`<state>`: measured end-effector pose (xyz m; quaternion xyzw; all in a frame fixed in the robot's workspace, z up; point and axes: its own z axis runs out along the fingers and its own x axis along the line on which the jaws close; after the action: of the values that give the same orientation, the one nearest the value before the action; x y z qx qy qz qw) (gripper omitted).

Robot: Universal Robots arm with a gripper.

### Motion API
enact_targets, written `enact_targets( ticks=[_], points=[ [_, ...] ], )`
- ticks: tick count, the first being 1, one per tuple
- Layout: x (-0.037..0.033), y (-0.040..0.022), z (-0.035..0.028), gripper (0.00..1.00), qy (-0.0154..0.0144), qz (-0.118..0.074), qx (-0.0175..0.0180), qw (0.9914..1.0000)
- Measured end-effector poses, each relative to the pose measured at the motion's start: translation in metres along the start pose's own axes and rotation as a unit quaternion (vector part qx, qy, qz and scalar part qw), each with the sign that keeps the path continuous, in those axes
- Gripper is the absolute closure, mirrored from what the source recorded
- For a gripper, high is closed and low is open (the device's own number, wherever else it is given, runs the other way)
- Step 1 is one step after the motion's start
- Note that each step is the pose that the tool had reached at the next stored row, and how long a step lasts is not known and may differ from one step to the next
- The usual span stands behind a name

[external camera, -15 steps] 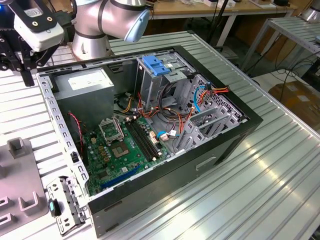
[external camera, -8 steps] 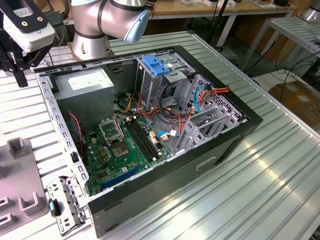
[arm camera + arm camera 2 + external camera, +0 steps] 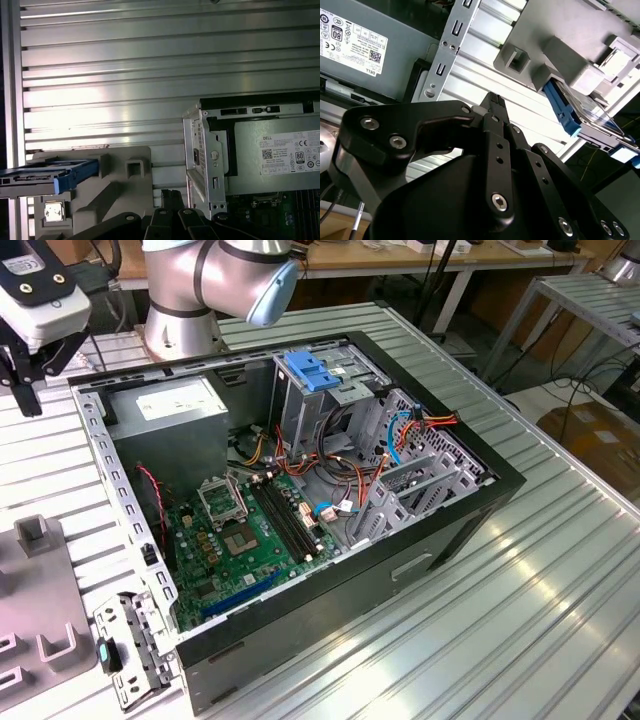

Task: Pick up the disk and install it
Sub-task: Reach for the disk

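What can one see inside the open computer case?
A grey power supply, a green motherboard, drive cages and coloured cables. The cages cover whatever lies beneath them.

Table point(image 3: 520, 620): ribbed silver aluminium slats, spanning the exterior view. Directly on it: open black computer case point(image 3: 300, 635), centre of frame, lying on its side; grey moulded holder point(image 3: 45, 625), at the lower left edge. Also perforated metal bracket point(image 3: 135, 660), lower left, just beside the case's near corner; robot arm base point(image 3: 180, 325), upper left, behind the case.
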<state>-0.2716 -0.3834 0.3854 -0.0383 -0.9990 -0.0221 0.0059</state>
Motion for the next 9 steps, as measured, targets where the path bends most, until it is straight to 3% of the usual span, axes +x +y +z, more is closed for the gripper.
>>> enact_targets(
  ticks=[9],
  points=[
    [0.0127, 0.0, 0.0003, 0.89, 0.0, 0.0, 0.0, 1.0]
  ],
)
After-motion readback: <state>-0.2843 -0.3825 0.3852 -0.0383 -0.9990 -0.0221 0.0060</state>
